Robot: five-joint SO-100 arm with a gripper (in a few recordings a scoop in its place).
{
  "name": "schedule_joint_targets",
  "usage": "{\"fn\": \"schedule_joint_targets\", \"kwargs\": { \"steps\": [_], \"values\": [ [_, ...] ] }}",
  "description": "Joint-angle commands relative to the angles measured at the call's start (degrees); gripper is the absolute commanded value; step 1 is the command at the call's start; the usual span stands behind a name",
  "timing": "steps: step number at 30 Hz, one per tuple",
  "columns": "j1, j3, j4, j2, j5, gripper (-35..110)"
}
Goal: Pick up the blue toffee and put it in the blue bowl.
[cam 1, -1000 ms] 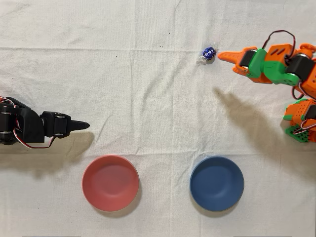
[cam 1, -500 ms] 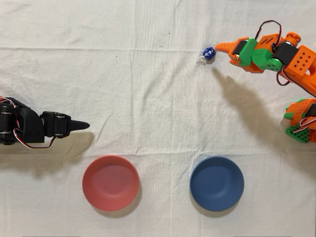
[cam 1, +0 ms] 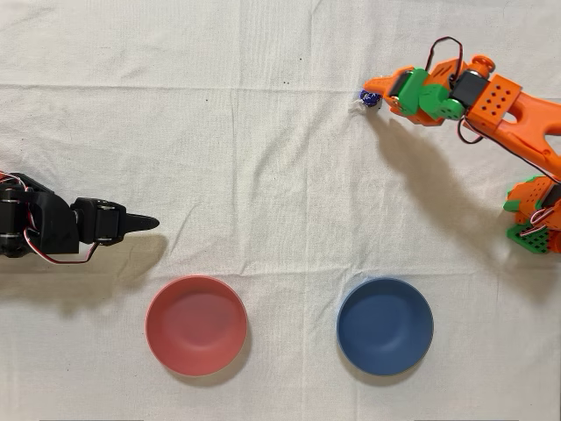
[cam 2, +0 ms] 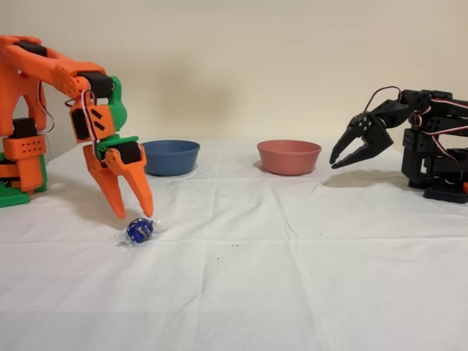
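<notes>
Reaching down from the orange arm, the gripper [cam 2: 131,213] hangs just above the blue toffee [cam 2: 139,230], fingers spread apart and holding nothing, apparently lined up to straddle it for a grasp. The toffee lies on the cloth-covered table [cam 2: 307,278], well apart from both bowls. The blue bowl [cam 1: 385,325] and the red-pink bowl [cam 1: 195,324] sit side by side, both empty.
</notes>
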Motion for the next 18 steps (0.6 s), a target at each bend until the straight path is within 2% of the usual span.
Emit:
{"fn": "schedule_joint_targets", "kwargs": {
  "steps": [1,18],
  "values": [
    [0.5,-5.7,0.3,0.2,-1.1,37],
    [2.7,-9.4,-1.2,-6.7,-2.4,36]
  ]
}}
